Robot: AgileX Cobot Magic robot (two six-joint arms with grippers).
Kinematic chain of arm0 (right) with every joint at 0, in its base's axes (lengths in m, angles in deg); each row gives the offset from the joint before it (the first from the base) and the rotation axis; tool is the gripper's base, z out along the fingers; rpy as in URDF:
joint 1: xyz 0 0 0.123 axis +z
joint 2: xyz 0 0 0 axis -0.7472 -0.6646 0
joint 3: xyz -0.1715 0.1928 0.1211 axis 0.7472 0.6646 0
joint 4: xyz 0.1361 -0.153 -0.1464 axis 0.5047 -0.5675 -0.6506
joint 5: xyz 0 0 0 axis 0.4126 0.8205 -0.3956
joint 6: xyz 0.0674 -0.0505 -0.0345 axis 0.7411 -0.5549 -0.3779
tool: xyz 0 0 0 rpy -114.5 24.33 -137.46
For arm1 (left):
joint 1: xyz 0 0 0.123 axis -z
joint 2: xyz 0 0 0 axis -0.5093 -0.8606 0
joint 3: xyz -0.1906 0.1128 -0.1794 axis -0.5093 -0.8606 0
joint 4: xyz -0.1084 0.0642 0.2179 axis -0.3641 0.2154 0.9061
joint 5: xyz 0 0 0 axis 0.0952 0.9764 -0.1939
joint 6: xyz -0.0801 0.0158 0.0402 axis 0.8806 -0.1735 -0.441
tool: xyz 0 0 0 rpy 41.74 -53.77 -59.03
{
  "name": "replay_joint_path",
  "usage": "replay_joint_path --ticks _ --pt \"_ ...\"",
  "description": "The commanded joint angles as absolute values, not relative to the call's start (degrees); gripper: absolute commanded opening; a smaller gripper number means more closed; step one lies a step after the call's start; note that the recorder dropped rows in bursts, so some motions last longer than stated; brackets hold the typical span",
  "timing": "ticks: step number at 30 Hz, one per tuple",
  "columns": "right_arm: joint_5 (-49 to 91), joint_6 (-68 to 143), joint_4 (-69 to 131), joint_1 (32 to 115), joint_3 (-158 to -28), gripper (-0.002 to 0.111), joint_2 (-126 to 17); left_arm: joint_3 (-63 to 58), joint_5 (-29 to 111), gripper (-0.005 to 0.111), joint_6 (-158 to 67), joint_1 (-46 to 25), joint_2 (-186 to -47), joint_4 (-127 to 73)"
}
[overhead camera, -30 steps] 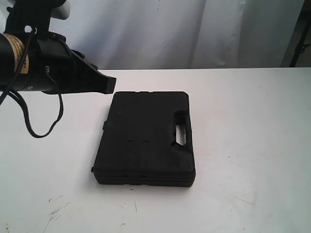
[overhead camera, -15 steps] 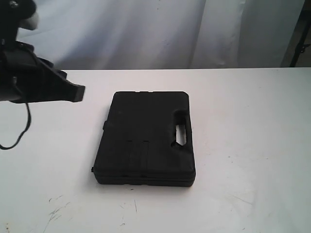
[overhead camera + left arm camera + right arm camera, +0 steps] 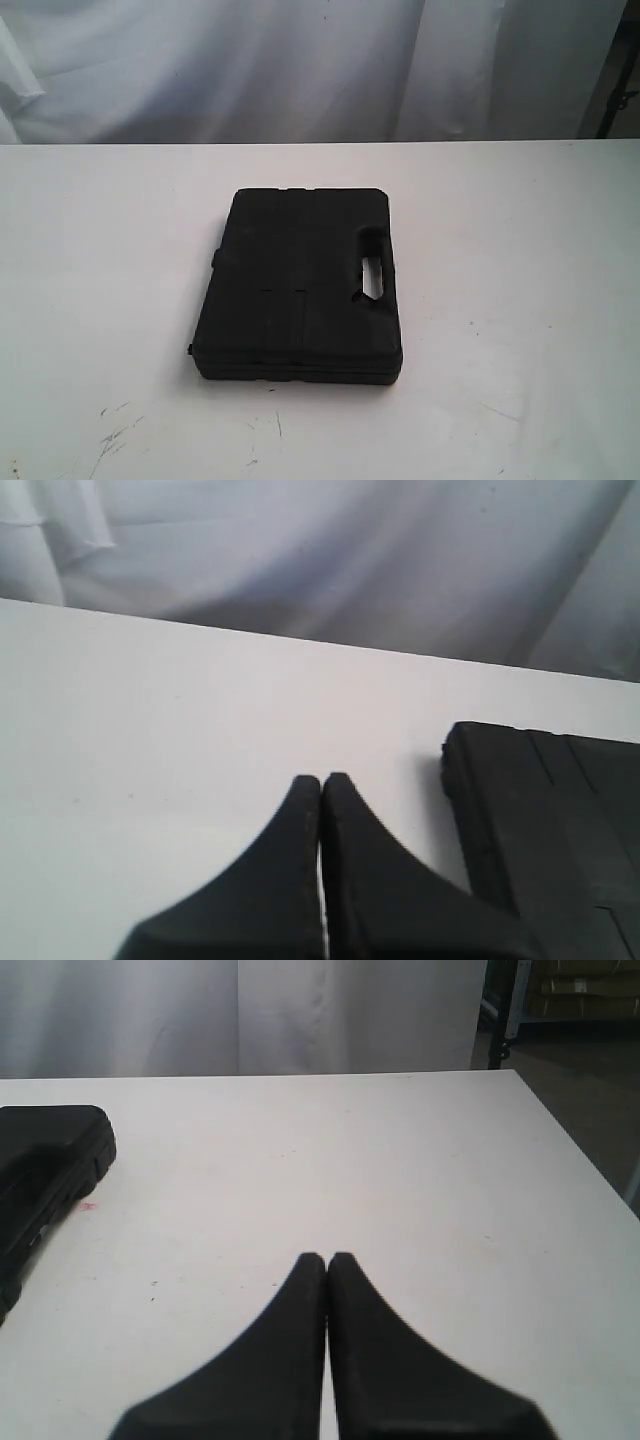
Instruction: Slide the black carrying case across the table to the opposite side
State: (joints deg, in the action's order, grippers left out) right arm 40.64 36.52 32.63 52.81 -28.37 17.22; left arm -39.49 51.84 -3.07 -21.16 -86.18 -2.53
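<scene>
The black carrying case point(image 3: 300, 285) lies flat near the middle of the white table point(image 3: 520, 250), its handle cut-out toward the right. Neither arm shows in the exterior view. In the left wrist view my left gripper point(image 3: 321, 780) is shut with nothing in it, above bare table, and a corner of the case point(image 3: 545, 820) lies apart from it to one side. In the right wrist view my right gripper point(image 3: 326, 1258) is shut and empty over bare table, with the case's end point(image 3: 45, 1160) well off to the side.
A pale curtain point(image 3: 300, 60) hangs behind the table's far edge. Dark scuff marks point(image 3: 115, 435) mark the near left of the tabletop. A tiny red spot point(image 3: 87, 1205) sits beside the case. The table's edge and a dark floor with a stand point(image 3: 500, 1010) show past it.
The left arm, reaching over the table's left at the case's far corner, has drawn back leftward and out of the exterior view. The case has not moved.
</scene>
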Motion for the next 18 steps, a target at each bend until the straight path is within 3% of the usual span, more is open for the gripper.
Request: replay_joint_path --ticks 1,6,18 --pt "40.51 36.30 32.71 52.63 -28.22 0.000 17.36 -46.14 51.03 0.000 -2.49 -26.14 -77.02 -3.60" --pt "40.51 36.30 32.71 52.63 -28.22 0.000 17.36 -51.14 51.03 0.000 -2.49 -30.30 -70.18 -4.94" --pt "40.51 36.30 32.71 52.63 -28.22 0.000 17.36 -55.16 51.09 0.000 -2.61 -32.42 -61.92 -7.28"
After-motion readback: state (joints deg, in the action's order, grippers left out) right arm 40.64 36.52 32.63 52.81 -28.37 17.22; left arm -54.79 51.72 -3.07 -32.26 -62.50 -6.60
